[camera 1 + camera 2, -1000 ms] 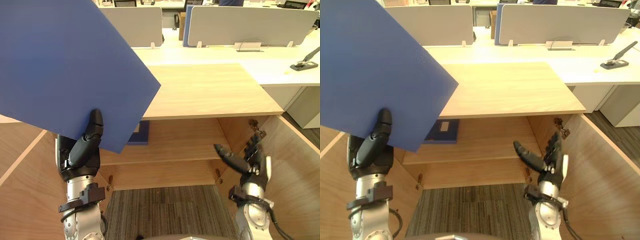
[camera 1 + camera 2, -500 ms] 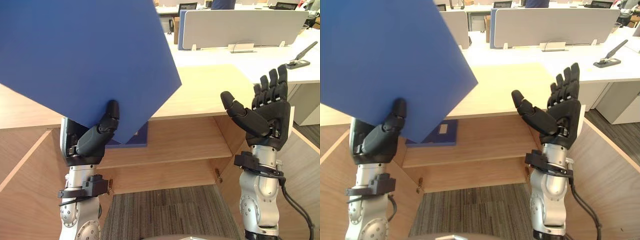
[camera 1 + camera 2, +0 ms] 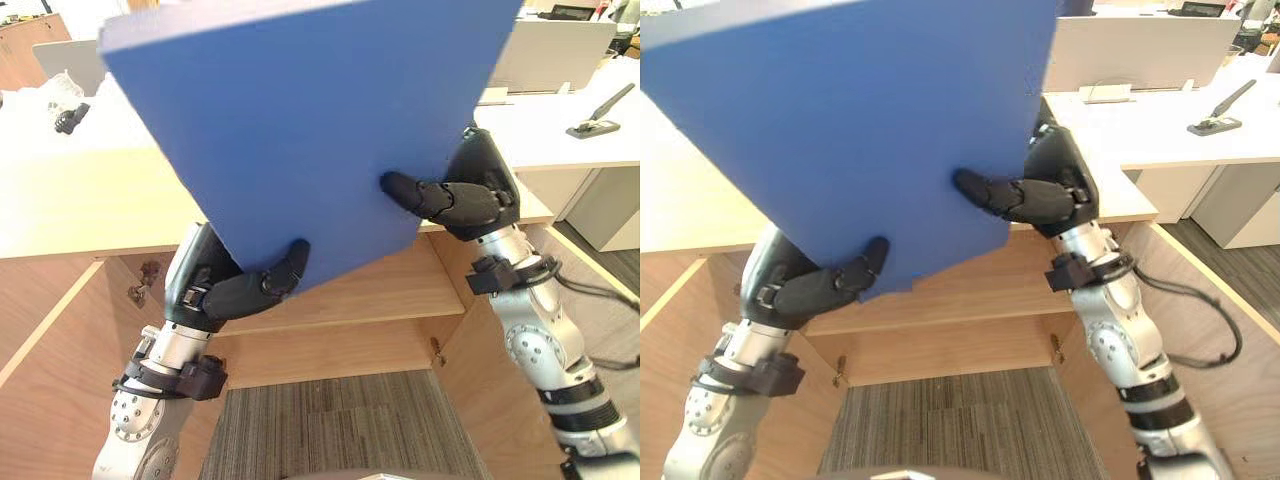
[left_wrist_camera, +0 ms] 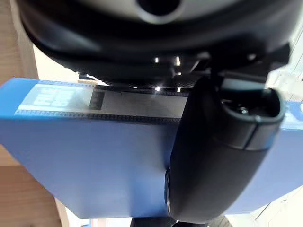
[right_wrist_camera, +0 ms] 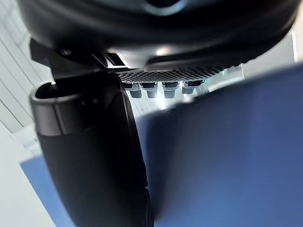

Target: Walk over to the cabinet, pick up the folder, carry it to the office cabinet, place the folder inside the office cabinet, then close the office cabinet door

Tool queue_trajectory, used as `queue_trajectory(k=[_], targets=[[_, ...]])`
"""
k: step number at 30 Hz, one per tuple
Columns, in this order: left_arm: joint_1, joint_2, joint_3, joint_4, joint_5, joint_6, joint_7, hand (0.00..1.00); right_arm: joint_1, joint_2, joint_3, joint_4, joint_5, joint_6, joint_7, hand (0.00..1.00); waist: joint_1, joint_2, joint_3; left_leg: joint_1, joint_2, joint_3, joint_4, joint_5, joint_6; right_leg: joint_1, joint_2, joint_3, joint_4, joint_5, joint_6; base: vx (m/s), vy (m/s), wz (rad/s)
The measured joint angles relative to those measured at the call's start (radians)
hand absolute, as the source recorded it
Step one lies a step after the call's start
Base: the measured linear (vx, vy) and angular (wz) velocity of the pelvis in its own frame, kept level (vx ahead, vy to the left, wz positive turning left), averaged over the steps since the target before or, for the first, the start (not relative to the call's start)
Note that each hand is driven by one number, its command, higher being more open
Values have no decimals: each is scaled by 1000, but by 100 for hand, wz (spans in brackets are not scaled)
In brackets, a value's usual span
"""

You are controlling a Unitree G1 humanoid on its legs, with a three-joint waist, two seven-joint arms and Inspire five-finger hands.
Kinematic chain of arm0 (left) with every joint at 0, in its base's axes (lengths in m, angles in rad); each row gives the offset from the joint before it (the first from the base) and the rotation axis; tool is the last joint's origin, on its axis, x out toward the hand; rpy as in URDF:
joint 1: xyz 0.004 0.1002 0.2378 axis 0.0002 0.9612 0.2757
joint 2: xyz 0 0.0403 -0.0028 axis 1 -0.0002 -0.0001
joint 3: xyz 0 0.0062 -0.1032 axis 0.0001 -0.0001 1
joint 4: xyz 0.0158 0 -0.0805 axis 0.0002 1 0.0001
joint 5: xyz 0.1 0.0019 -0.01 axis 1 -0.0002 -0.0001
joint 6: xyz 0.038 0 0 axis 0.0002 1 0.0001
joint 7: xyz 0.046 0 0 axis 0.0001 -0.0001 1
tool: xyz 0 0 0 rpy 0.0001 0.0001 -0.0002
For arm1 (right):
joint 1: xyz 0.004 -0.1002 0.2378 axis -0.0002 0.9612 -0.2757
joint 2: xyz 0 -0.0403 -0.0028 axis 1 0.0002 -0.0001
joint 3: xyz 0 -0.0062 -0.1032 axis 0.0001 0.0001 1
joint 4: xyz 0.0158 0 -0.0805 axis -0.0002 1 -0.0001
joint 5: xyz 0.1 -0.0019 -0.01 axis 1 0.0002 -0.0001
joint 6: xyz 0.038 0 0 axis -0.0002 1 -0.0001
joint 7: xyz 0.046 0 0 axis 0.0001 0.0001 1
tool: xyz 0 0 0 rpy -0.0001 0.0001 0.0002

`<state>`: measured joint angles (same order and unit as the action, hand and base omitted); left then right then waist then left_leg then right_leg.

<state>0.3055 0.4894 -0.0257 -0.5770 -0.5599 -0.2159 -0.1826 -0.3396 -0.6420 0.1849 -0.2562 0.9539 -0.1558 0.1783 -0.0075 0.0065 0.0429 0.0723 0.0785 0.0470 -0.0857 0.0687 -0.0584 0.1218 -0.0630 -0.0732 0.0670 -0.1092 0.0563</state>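
Left eye: folder (image 3: pixel 310 130) held high, tilted, over open cabinet (image 3: pixel 350 345). Left hand (image 3: pixel 235 290) grips lower edge; right hand (image 3: pixel 455 195) pinches right edge.
Right eye: judged step is placing. Next: lower and level folder, slide onto shelf (image 3: pixel 970 290). Count: two folders, two hands, one cabinet, one shelf.
Left wrist: thumb clamped on folder face.
Right wrist: thumb likewise pressed on folder.
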Motion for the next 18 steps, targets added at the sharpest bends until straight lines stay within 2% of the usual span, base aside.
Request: queue_trajectory(k=[6, 7, 14, 15, 18], targets=[[0, 92, 1, 4, -66, -2, 5, 0, -135, -192, 129, 56, 126, 0, 32, 100, 3, -5, -8, -6, -1, 1, 0, 1, 1, -6, 0, 1, 0, 2, 3, 0, 0, 0], [1, 115, 1, 8, -78, -7, 7, 0, -155, -233, 157, 56, 149, 0, 37, 0, 4, -6, -11, -9, 0, 1, 0, 1, 1, -9, 0, 1, 0, 3, 2, 0, 0, 0], [0, 189, -29, 25, -109, -29, 21, 0, -239, -393, 254, 53, 155, -1, 94, 0, 11, -7, -20, -18, 0, 3, 0, 4, 1, -18, 0, 2, 0, 6, 1, 0, 0, 0], [0, 193, -38, 34, -109, -36, 22, 100, -239, -406, 257, 53, 153, -5, 104, 0, 13, -7, -24, -18, 0, 3, -1, 4, 1, -18, 0, 2, 0, 6, 1, 0, 0, 0], [0, 197, -67, 73, -120, -42, 22, 100, -239, -437, 268, 51, 145, -17, 141, 0, 16, -5, -34, -22, 0, 3, -1, 4, 1, -24, 0, 3, 0, 6, 1, -11, 1, -1]])
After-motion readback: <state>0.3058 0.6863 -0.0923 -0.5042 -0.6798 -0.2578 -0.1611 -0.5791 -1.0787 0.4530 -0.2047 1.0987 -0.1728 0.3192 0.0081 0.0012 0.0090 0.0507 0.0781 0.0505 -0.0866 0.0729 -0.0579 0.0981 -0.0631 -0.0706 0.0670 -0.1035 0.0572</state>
